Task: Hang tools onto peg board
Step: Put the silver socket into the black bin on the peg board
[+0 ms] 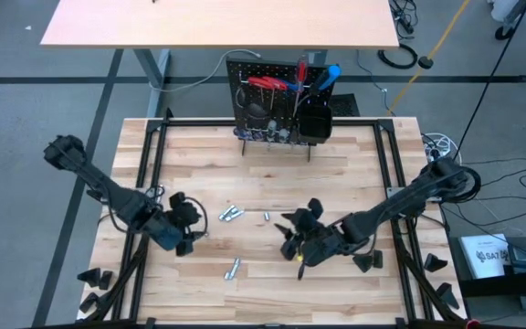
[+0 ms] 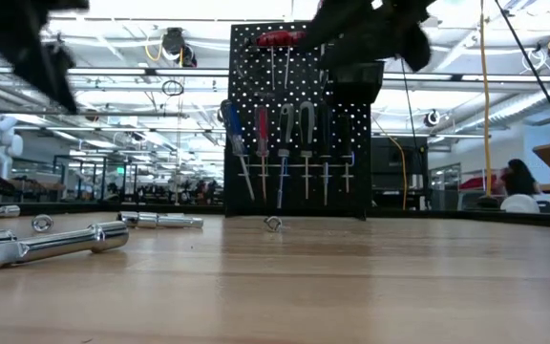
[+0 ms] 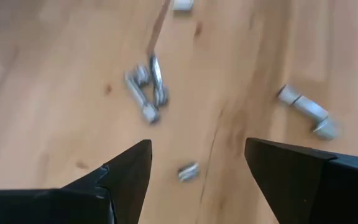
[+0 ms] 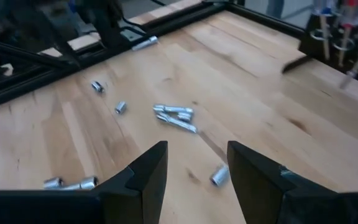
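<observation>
Jaws on both arms stand apart and empty: left gripper point(image 3: 194, 165) gapes wide over loose metal bits, right gripper point(image 4: 196, 165) has a narrower gap, nothing between the fingers on either. Left gripper point(image 1: 183, 226) hangs over the left-front part of the wooden surface point(image 1: 336, 183), looking down on a small silver bit point(image 3: 188, 171) just ahead of its fingers, with a cluster of bits point(image 3: 146, 93) beyond and a longer socket piece point(image 3: 306, 112) off to one side; my read is it's lining up for a pick, wide gap giving margin on a small round part that will roll if nudged. Right gripper point(image 1: 304, 239) sits right of centre, high over the surface, facing more scattered bits point(image 4: 174, 115) and one single bit point(image 4: 219, 175) near its fingers. Peg board point(image 1: 277, 100) stands upright at the far edge, well apart from both arms, already carrying red-handled pliers point(image 1: 268, 83), red and blue screwdrivers point(image 1: 318, 75) up top and a black bin point(image 1: 313, 119); the low view shows a row of drivers point(image 2: 285, 148) hung on hooks. Remaining work looks like the loose silver pieces on the surface; bin is the likely home for them.
</observation>
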You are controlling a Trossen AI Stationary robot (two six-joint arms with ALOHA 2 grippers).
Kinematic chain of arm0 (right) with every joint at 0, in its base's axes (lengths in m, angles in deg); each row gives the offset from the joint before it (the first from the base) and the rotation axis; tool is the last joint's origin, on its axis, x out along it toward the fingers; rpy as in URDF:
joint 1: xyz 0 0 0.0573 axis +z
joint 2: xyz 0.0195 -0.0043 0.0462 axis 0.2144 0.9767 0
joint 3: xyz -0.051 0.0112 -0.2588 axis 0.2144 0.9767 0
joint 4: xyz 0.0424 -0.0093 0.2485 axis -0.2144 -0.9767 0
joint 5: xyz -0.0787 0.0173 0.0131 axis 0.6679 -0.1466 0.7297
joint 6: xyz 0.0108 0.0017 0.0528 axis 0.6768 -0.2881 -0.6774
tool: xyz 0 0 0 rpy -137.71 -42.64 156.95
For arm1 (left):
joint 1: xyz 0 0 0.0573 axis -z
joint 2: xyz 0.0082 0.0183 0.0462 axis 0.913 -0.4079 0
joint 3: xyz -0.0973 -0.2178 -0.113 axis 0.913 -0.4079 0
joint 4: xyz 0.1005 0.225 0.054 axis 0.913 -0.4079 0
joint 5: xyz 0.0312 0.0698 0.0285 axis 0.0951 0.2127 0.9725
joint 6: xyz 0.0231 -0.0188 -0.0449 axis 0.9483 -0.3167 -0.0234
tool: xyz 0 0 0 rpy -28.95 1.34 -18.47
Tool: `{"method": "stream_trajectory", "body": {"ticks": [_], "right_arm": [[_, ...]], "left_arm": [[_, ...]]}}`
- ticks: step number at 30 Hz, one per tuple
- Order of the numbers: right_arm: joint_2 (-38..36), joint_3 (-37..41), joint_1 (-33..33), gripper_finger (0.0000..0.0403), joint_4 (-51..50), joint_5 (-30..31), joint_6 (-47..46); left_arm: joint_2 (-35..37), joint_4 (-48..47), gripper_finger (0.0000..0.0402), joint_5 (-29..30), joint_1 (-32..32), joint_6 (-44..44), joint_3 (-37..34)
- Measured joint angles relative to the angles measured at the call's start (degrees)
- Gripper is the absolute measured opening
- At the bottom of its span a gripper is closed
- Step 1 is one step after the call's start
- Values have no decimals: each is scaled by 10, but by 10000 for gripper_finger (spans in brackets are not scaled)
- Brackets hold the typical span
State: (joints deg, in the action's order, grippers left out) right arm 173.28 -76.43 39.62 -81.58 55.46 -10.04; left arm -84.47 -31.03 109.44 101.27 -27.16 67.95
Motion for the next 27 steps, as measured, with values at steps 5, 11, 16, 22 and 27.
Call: {"method": "stream_trajectory", "body": {"ticks": [5, 11, 16, 22, 27], "right_arm": [[38, 0, -11, 160, 68, 2, 52], [81, 0, -37, 160, 69, -6, 29], [124, 0, -89, 160, 66, -85, -55], [159, -9, -118, 160, 58, -122, -102], [188, -52, -132, 160, 28, -131, -92]], "left_arm": [[0, 123, 266, 1, 11, -2, -96], [-1, 365, 266, 36, 10, 121, -180], [-1, 467, 266, 101, 10, 194, -203], [-1, 488, 266, 138, -6, 238, -210], [-1, 487, 266, 120, -27, 240, -210]]}}
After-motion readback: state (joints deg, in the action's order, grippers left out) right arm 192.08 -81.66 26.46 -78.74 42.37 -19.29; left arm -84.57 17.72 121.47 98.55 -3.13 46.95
